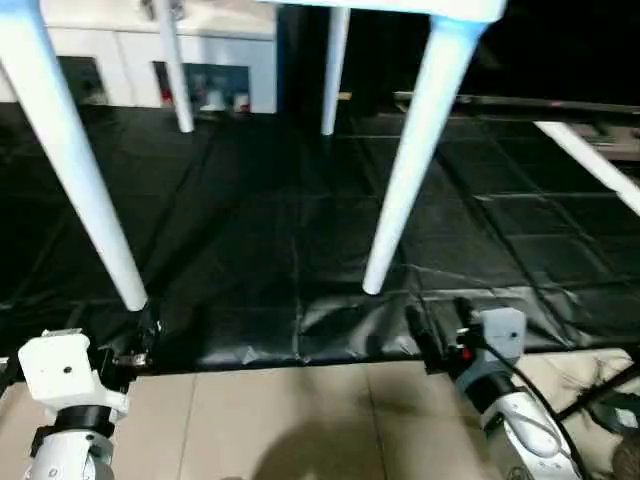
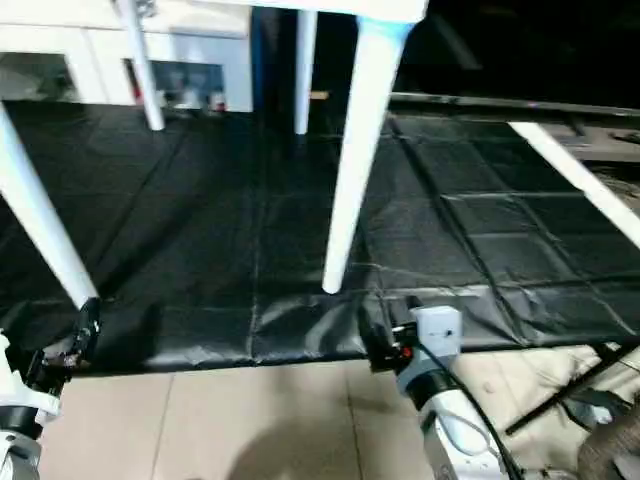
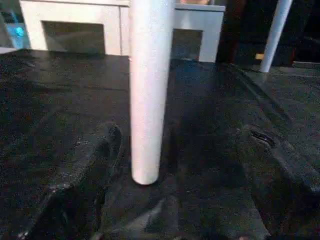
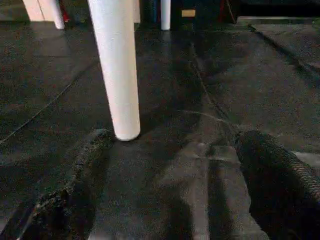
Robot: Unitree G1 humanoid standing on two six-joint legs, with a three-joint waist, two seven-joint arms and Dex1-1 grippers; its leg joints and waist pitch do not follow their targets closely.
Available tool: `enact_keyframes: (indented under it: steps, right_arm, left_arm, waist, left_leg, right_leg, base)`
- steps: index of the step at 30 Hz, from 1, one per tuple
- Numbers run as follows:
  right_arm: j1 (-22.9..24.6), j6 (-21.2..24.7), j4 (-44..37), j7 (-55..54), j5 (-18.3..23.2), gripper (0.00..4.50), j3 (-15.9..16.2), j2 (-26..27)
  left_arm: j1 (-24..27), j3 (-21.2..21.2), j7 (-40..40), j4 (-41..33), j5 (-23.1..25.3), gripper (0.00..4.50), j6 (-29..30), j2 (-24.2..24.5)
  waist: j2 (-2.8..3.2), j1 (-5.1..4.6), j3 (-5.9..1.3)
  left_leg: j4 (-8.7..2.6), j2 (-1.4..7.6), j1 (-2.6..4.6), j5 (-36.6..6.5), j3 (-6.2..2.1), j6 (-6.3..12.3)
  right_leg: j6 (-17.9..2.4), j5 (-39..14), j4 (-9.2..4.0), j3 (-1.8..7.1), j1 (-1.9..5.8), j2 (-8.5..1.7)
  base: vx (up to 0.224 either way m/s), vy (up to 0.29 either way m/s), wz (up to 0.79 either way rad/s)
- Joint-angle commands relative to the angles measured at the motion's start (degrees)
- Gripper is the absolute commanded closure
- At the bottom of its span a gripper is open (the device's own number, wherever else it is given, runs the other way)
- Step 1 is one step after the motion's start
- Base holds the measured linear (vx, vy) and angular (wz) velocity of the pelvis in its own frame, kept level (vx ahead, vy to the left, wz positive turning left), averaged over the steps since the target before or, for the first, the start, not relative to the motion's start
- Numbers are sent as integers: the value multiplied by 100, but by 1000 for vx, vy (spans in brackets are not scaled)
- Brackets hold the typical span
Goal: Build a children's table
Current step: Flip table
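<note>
Left end effector [image 1: 140, 335] open, beside children's table [image 1: 420, 150] leg.

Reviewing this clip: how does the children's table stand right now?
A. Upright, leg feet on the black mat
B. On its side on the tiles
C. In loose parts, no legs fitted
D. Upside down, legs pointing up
A: the children's table stands upright, with the foot of its near leg on the black mat and the top above.

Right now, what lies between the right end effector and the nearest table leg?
Only bare black mat separates the open right end effector from the leg, per the right wrist view.
</note>
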Motion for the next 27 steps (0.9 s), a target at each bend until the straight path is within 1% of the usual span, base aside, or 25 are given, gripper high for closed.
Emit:
enact_keyframes:
  steps: [1,3,4,5,6,7,8,9,10,11,12,13,14,15,17,18,19,20,21,22,23,24,25,26,27]
  right_arm:
    - [19,71,-77,8,24,37,-23,-52]
    - [19,71,-77,8,24,37,-23,-52]
    - [19,71,-77,8,24,37,-23,-52]
    - [19,71,-77,8,24,37,-23,-52]
    - [19,71,-77,8,24,37,-23,-52]
    - [19,71,-77,8,24,37,-23,-52]
    - [19,71,-77,8,24,37,-23,-52]
    - [19,71,-77,8,24,37,-23,-52]
    - [19,71,-77,8,24,37,-23,-52]
    - [19,71,-77,8,24,37,-23,-52]
    - [19,71,-77,8,24,37,-23,-52]
    - [19,71,-77,8,24,37,-23,-52]
    - [19,71,-77,8,24,37,-23,-52]
    - [19,71,-77,8,24,37,-23,-52]
    - [19,71,-77,8,24,37,-23,-52]
    - [19,71,-77,8,24,37,-23,-52]
    - [19,71,-77,8,24,37,-23,-52]
    - [19,71,-77,8,24,37,-23,-52]
    - [19,71,-77,8,24,37,-23,-52]
    - [19,71,-77,8,24,37,-23,-52]
    - [19,71,-77,8,24,37,-23,-52]
    - [19,71,-77,8,24,37,-23,-52]
    - [19,71,-77,8,24,37,-23,-52]
    - [19,71,-77,8,24,37,-23,-52]
    - [19,71,-77,8,24,37,-23,-52]
  left_arm:
    - [14,-15,-15,17,-6,36,17,-10]
    - [14,-15,-15,17,-6,36,17,-10]
    - [14,-15,-15,17,-6,36,17,-10]
    - [14,-15,-15,17,-6,36,17,-10]
    - [14,-15,-15,17,-6,36,17,-10]
    - [14,-15,-15,17,-6,36,17,-10]
    - [14,-15,-15,17,-6,36,17,-10]
    - [14,-15,-15,17,-6,36,17,-10]
    - [14,-15,-15,17,-6,36,17,-10]
    - [14,-15,-15,17,-6,36,17,-10]
    - [14,-15,-15,17,-6,36,17,-10]
    - [14,-15,-15,17,-6,36,17,-10]
    - [14,-15,-15,17,-6,36,17,-10]
    - [14,-15,-15,17,-6,36,17,-10]
    - [14,-15,-15,17,-6,36,17,-10]
    - [14,-15,-15,17,-6,36,17,-10]
    - [14,-15,-15,17,-6,36,17,-10]
    - [14,-15,-15,17,-6,36,17,-10]
    - [14,-15,-15,17,-6,36,17,-10]
    - [14,-15,-15,17,-6,36,17,-10]
    - [14,-15,-15,17,-6,36,17,-10]
    - [14,-15,-15,17,-6,36,17,-10]
    - [14,-15,-15,17,-6,36,17,-10]
    - [14,-15,-15,17,-6,36,17,-10]
    - [14,-15,-15,17,-6,36,17,-10]
  waist:
    - [98,-39,-82]
    - [127,-85,-54]
    - [153,-128,-13]
    - [163,-136,-12]
    - [212,-60,-3]
    - [213,138,16]
    - [102,338,27]
    - [-155,277,-15]
    - [-283,176,73]
    - [-157,164,80]
    - [-140,195,13]
    - [-66,293,-130]
    - [-23,240,-82]
    - [28,232,-90]
    - [27,170,-37]
    - [52,146,17]
    - [103,95,86]
    - [149,50,77]
    - [190,34,95]
    - [268,130,44]
    - [281,319,57]
    - [142,435,25]
    - [-148,343,-9]
    - [-243,231,26]
    - [-79,291,-9]
  left_leg:
    - [-578,131,139,-4210,-181,-413]
    - [-600,144,201,-4512,-202,-419]
    - [-691,187,194,-4831,-218,-438]
    - [-764,222,141,-4967,-227,-448]
    - [-1001,321,-40,-5312,-192,-500]
    - [-1269,408,-258,-5608,-8,-503]
    - [-1266,383,-256,-5305,228,-374]
    - [-684,195,125,-4611,213,-326]
    - [744,-165,737,-2654,85,-168]
    - [738,-262,486,-1647,-114,-26]
    - [253,-59,53,-1454,-298,-141]
    - [-92,41,71,-1496,-274,-297]
    - [-325,82,267,-2802,-203,-293]
    - [-359,80,296,-2935,-182,-255]
    - [-436,85,208,-3232,-197,-181]
    - [-460,78,223,-3593,-229,-244]
    - [-476,76,344,-4169,-267,-302]
    - [-540,107,384,-4538,-324,-288]
    - [-649,166,343,-4790,-331,-253]
    - [-1036,414,-71,-5278,-296,-179]
    - [-1127,468,-274,-5481,-217,-132]
    - [-1000,378,-8,-5115,-38,20]
    - [-223,14,410,-3522,-128,-112]
    - [337,-121,432,-2112,-100,-99]
    - [176,-47,318,-1869,-207,-117]
  right_leg:
    - [54,-3647,-629,79,4,-274]
    - [21,-3641,-673,3,5,-250]
    - [-19,-3445,-642,-96,71,-191]
    - [-34,-3264,-555,-126,164,-167]
    - [-160,-2744,-156,-73,355,-123]
    - [-253,-2250,484,15,515,-34]
    - [-151,-2566,750,293,402,-17]
    - [154,-3970,88,503,-71,-172]
    - [384,-6719,-1048,582,-908,-686]
    - [218,-6765,-965,803,-649,-800]
    - [-18,-5693,-580,653,12,-837]
    - [-139,-4409,-349,539,145,-566]
    - [-322,-2486,-135,434,-64,-127]
    - [-439,-2173,-144,450,-65,-129]
    - [-471,-2436,-221,437,16,-175]
    - [-302,-3159,-329,379,3,-208]
    - [-124,-3762,-495,227,-53,-186]
    - [-60,-3619,-533,80,46,-153]
    - [-86,-3342,-491,-26,138,-98]
    - [-279,-1932,386,-48,616,-74]
    - [-296,-1204,748,17,705,-86]
    - [-122,-1493,723,336,413,-119]
    - [232,-4517,-347,572,-128,-532]
    - [304,-6289,-708,610,-303,-749]
    - [115,-6040,-608,612,-119,-819]
  base:
    - [0,0,0]
    - [0,0,0]
    - [0,0,0]
    - [0,0,0]
    - [-64,1,-9]
    - [-80,-44,8]
    - [-80,-44,8]
    - [3,-115,21]
    - [-17,-114,9]
    - [-17,-114,9]
    - [0,0,0]
    - [0,0,0]
    - [0,0,0]
    - [-56,-44,27]
    - [-54,-10,11]
    - [-60,14,-5]
    - [0,0,0]
    - [0,0,0]
    - [0,0,0]
    - [-65,-6,3]
    - [-65,-6,3]
    - [-33,-71,9]
    - [17,-108,1]
    - [17,-108,1]
    - [17,-63,-16]
